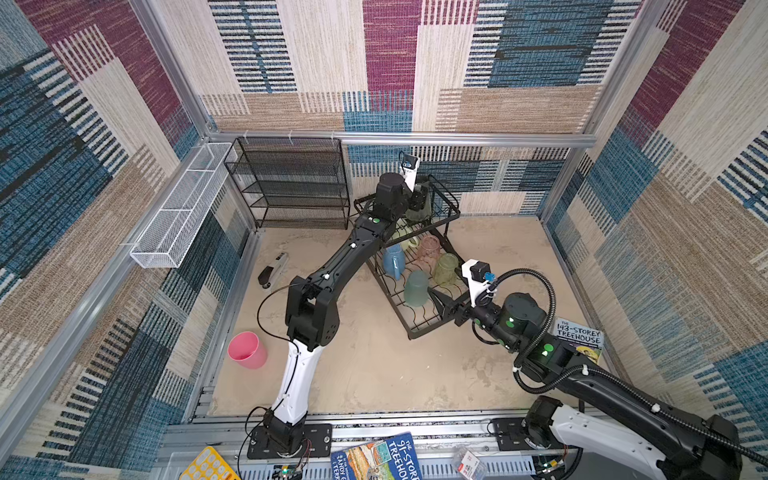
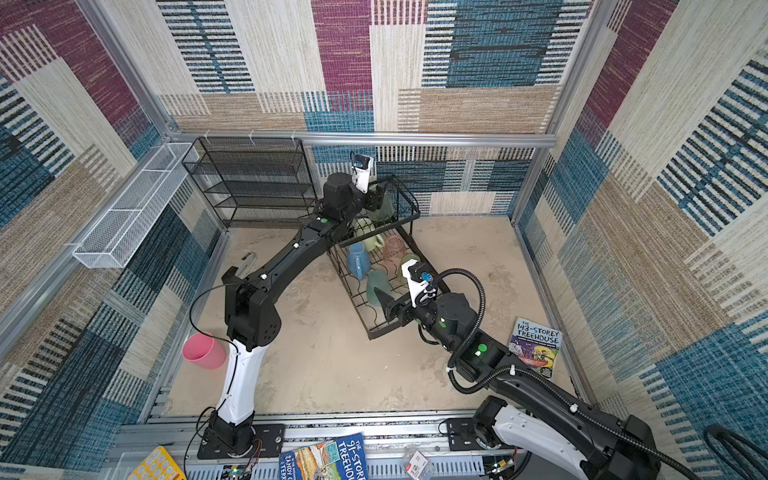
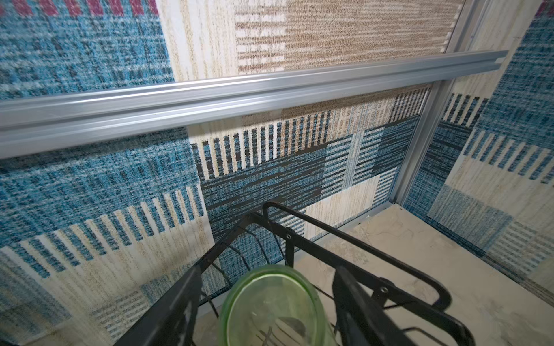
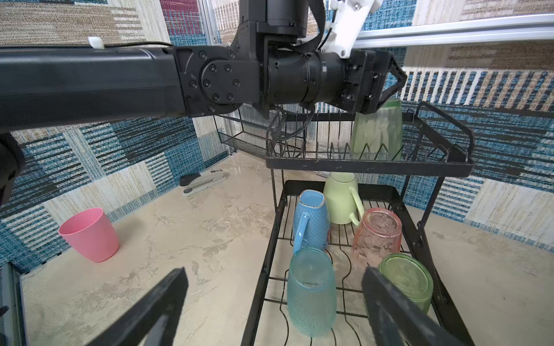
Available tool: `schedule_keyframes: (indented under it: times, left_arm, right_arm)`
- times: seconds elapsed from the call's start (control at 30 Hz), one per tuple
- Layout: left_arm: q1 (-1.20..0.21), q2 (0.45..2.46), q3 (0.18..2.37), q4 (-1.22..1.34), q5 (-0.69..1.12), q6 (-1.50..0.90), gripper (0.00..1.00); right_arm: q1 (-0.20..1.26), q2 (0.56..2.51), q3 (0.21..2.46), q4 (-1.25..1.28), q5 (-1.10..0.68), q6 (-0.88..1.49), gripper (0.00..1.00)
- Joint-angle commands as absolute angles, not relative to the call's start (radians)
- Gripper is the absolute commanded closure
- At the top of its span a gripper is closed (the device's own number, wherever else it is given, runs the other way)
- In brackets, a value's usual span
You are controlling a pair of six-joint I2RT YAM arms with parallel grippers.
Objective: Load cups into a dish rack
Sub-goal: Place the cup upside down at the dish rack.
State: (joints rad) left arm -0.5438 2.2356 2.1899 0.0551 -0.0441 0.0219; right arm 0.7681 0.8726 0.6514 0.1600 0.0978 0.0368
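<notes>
RISK | left fingers (image 3: 180,305) spread astride green tumbler (image 3: 272,311) in upper basket (image 4: 359,164); retreat may tip it | right fingers (image 4: 389,305) spread, empty

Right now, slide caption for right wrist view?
Left gripper open around green tumbler in rack's top basket; five cups below, pink cup outside.

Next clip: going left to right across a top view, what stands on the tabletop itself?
opaque pink cup → stapler → dish rack → Treehouse book
</notes>
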Motion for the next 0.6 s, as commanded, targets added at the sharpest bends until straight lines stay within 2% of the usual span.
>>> schedule_keyframes:
  times: [0.0,0.23,0.57]
  left_arm:
    - [-0.544,2.216,2.182,0.097,-0.022,0.026,0.26]
    - [-0.548,2.173,2.179,0.073,-0.02,0.026,0.23]
    - [-0.548,2.002,2.078,-0.026,-0.05,-0.005,0.22]
  right_arm:
    - [0.768,0.868,0.655,0.197,0.104,0.038,0.06]
    - [0.769,0.859,0.657,0.198,0.105,0.043,0.05]
    - [0.769,0.879,0.691,0.168,0.129,0.07,0.05]
